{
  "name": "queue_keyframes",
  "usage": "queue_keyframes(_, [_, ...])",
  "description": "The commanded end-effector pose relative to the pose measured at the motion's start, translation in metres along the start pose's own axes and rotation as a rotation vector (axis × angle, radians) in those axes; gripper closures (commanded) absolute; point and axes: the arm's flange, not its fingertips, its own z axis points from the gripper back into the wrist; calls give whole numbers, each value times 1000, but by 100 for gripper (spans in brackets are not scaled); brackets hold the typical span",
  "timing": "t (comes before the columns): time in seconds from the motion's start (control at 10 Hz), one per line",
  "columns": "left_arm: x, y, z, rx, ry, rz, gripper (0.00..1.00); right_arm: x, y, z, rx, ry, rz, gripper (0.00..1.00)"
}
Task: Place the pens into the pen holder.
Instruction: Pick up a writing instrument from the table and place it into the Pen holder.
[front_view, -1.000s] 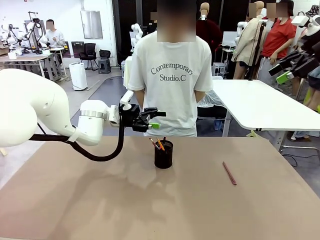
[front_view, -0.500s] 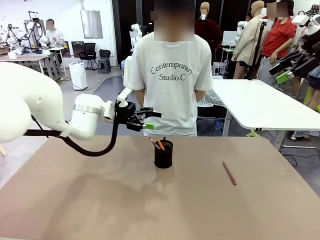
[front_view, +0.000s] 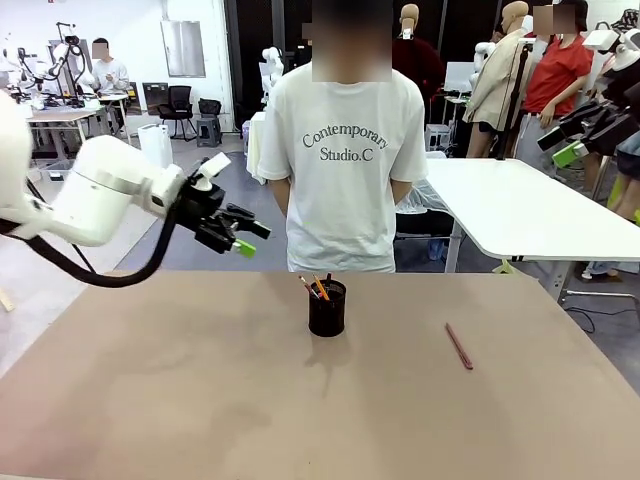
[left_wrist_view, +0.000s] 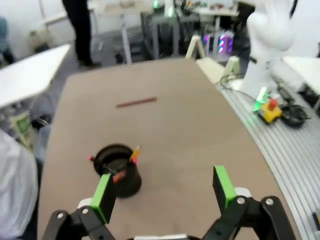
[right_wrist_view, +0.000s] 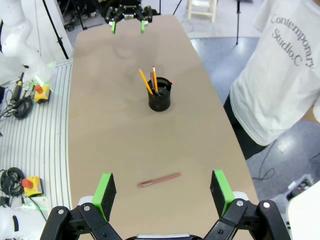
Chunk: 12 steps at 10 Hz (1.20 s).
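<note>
While my left gripper (front_view: 254, 240), upper left, and right gripper (right_wrist_view: 165, 192) gape empty, the centre holder (front_view: 327, 312) contains pens (front_view: 318, 287), another pen (front_view: 459, 346) lying right.

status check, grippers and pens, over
Left gripper open, empty, raised at left. Right gripper open, empty, high. Cup holds pens; one reddish pen lies flat right of it. Person at far edge, not reaching in.

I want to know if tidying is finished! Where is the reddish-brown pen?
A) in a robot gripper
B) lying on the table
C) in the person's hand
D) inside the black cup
B: the reddish-brown pen lies flat on the table, well apart from the pen holder, which has other pens sticking out.
</note>
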Motion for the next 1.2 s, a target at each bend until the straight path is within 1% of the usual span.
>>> queue_keyframes(0.0, [12, -33, 18, 84, 114, 45, 0, 1, 2, 0, 1, -5, 3, 0])
queue_keyframes(0.2, [20, -59, 50, 164, 139, 48, 0, 1, 2, 0, 1, -5, 3, 0])
queue_keyframes(0.3, [19, -65, 65, 209, 170, 57, 0, 1, 2, 0, 1, -5, 3, 0])
queue_keyframes(0.4, [20, -73, 80, 245, 203, 107, 0, 1, 2, 0, 1, -5, 3, 0])
queue_keyframes(0.5, [21, -84, 86, 269, 215, 130, 0, 1, 2, 0, 1, -5, 3, 0])
queue_keyframes(0.6, [21, -89, 92, 317, 243, 113, 0, 1, 2, 0, 1, -5, 3, 0])
queue_keyframes(0.7, [20, -86, 99, 400, 283, 65, 0, 1, 2, 0, 1, -5, 3, 0])
queue_keyframes(0.8, [16, -80, 101, 440, 311, 19, 0, 1, 2, 0, 1, -5, 3, 0])
queue_keyframes(0.9, [14, -75, 103, 424, 308, 6, 0, 1, 2, 0, 1, -5, 3, 0])
queue_keyframes(1.1, [7, -70, 99, 398, 282, 23, 0, 1, 2, 0, 1, -5, 3, 0])
